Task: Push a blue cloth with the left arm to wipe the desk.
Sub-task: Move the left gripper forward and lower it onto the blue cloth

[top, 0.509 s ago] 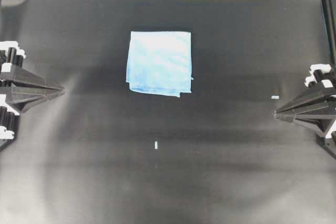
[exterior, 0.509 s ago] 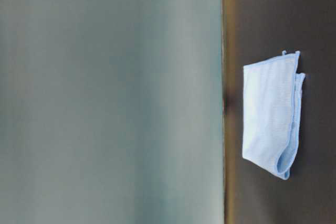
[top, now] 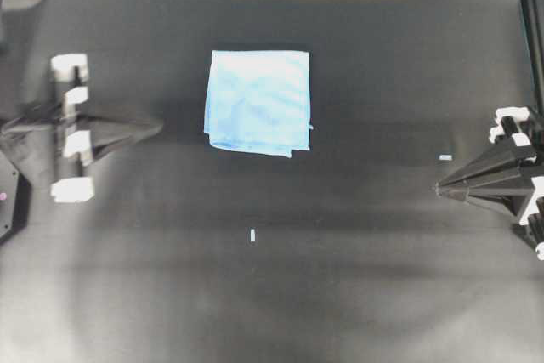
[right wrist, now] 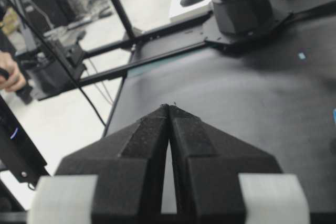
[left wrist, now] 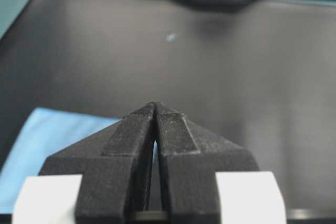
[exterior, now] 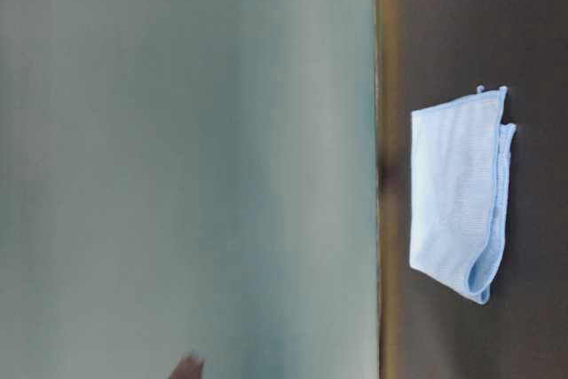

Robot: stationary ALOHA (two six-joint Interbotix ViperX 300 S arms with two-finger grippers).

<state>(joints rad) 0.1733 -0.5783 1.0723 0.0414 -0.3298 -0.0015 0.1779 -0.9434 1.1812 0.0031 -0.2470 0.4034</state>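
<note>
The black jointed left arm (top: 34, 138) reaches in from the left edge of the overhead view, its pointed two-finger gripper (top: 155, 125) aimed toward the middle, with four white blocks (top: 72, 129) in a row across its body. In the left wrist view its ribbed black fingers (left wrist: 134, 145) stand pressed together at the tips, with only a thin slit between them lower down. The look-alike black right gripper (top: 440, 187) sits at the right edge, pointing inward. In the right wrist view its fingers (right wrist: 149, 137) likewise meet at the tip.
</note>
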